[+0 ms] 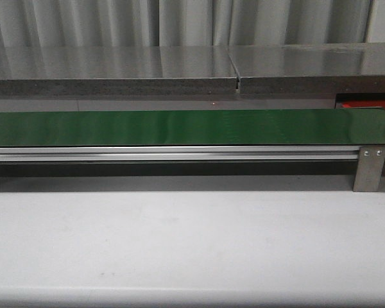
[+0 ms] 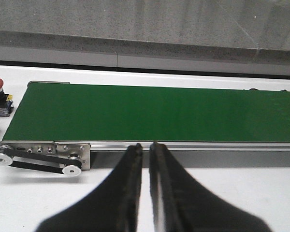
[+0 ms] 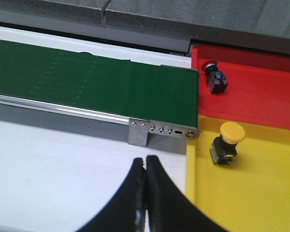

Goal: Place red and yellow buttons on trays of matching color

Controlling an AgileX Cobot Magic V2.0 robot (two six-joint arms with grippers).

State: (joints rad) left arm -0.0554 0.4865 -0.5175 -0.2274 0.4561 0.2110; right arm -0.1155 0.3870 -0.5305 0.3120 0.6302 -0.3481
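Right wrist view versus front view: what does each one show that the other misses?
Only the right wrist view shows the yellow tray holding a yellow button, a red button lying on the red tray, and the shut right gripper. Only the front view shows the pale curtains behind. Both show the bare green conveyor belt and white table.

Beyond your white table (image 1: 192, 244) runs a grey speckled ledge (image 1: 109, 86), split by one seam. Pale pleated curtains (image 1: 70, 22) hang behind it.
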